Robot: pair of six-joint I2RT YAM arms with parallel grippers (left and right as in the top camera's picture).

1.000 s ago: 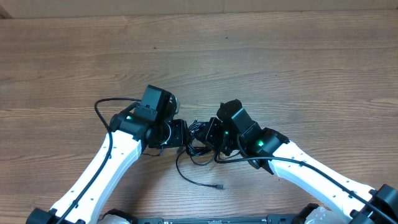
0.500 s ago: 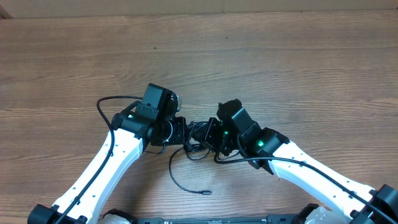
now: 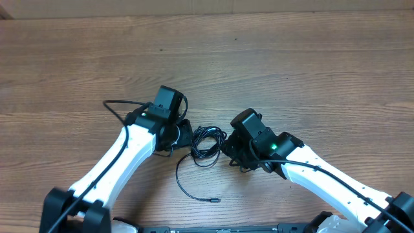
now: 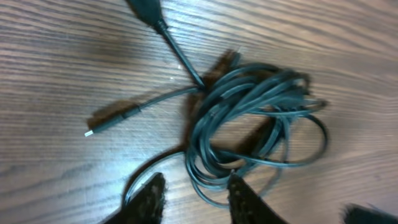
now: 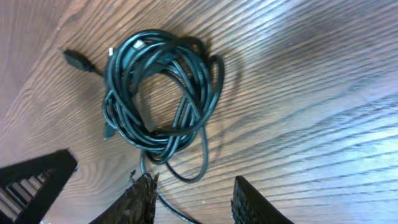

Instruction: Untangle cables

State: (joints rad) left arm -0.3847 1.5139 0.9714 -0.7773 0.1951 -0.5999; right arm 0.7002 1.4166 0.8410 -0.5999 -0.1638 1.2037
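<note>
Flanking coiled cables (image 3: 206, 144) on table (image 3: 291, 65): left gripper (image 4: 194, 199), right gripper (image 5: 198, 202), jaws apart.

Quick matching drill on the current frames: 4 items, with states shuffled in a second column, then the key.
Items
1. cable coil
2. tail plug
3. right claw
4. table

States
A. light brown wood grain
B. open, fingers apart
C. bunched up, black strands looped over each other
D. lying alone at the end of a long loose strand

Pairs: 1-C, 2-D, 3-B, 4-A
</note>
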